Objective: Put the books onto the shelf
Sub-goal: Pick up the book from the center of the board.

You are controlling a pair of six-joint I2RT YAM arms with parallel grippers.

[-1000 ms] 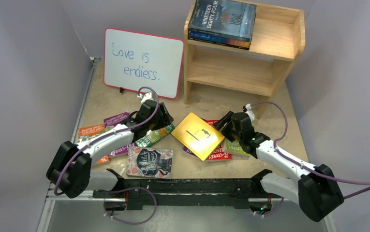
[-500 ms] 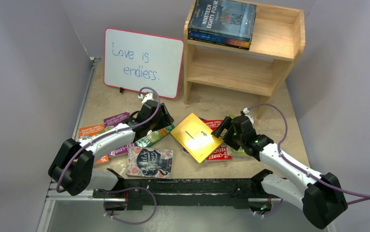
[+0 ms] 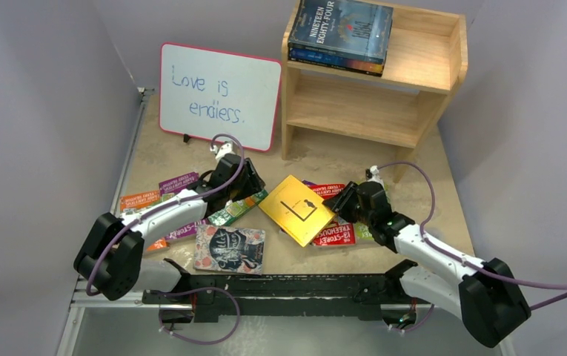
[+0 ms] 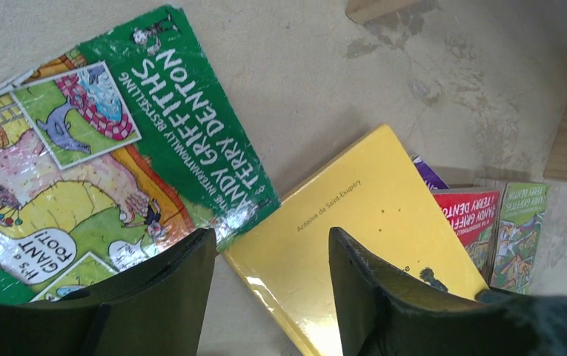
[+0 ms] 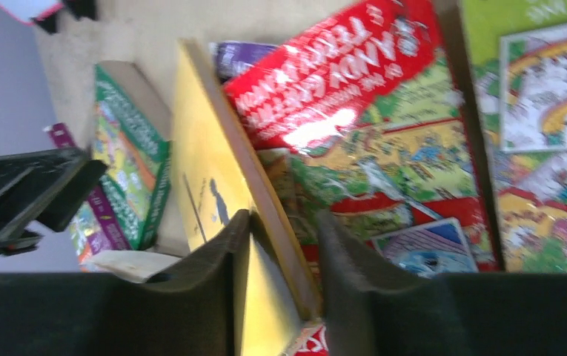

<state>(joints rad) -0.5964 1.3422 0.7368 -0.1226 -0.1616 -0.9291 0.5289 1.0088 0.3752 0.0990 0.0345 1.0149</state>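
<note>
A yellow book [image 3: 295, 210] lies tilted over a red book [image 3: 336, 236] at mid-table. My right gripper [image 3: 337, 199] is shut on the yellow book's [image 5: 199, 156] right edge, one finger on the cover and the other under it [image 5: 284, 216]. My left gripper [image 3: 247, 189] hovers open and empty [image 4: 271, 233] over the corner of a green book [image 4: 117, 133], next to the yellow book [image 4: 354, 222]. Three dark books [image 3: 343, 30] lie stacked on the top tier of the wooden shelf [image 3: 354, 111]. A floral book [image 3: 230, 248] lies near the front.
A pink-edged whiteboard [image 3: 219, 95] stands left of the shelf. Purple [image 3: 176, 182] and orange [image 3: 139, 200] books lie under my left arm. A lime-green book [image 5: 547, 111] sits right of the red one. Grey walls close in both sides.
My right gripper moved left to the yellow book and closed on its right edge; the book shifted slightly left. The left arm stayed put.
</note>
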